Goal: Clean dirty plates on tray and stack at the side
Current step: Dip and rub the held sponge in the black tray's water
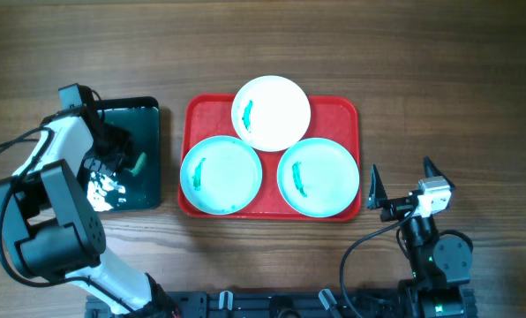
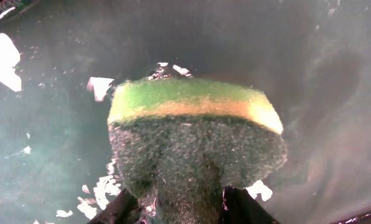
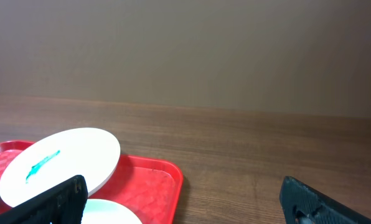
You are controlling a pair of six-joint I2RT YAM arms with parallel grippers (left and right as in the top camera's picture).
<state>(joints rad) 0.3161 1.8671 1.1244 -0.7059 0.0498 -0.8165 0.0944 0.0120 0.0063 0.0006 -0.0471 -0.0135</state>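
The red tray (image 1: 338,110) holds three plates, each with a green smear: a white plate (image 1: 272,112) at the back, leaning on a pale turquoise plate (image 1: 221,174) at front left and another (image 1: 319,176) at front right. My left gripper (image 1: 122,159) is over the dark tray (image 1: 148,119), shut on a green-and-yellow scouring sponge (image 2: 195,134). My right gripper (image 1: 402,185) is open and empty, right of the red tray. The white plate (image 3: 61,162) and red tray (image 3: 164,183) show in the right wrist view.
The dark green-black tray lies left of the red tray, wet, with white flecks (image 2: 2,56) on its surface. Bare wooden table (image 1: 457,97) lies to the right of and behind the red tray.
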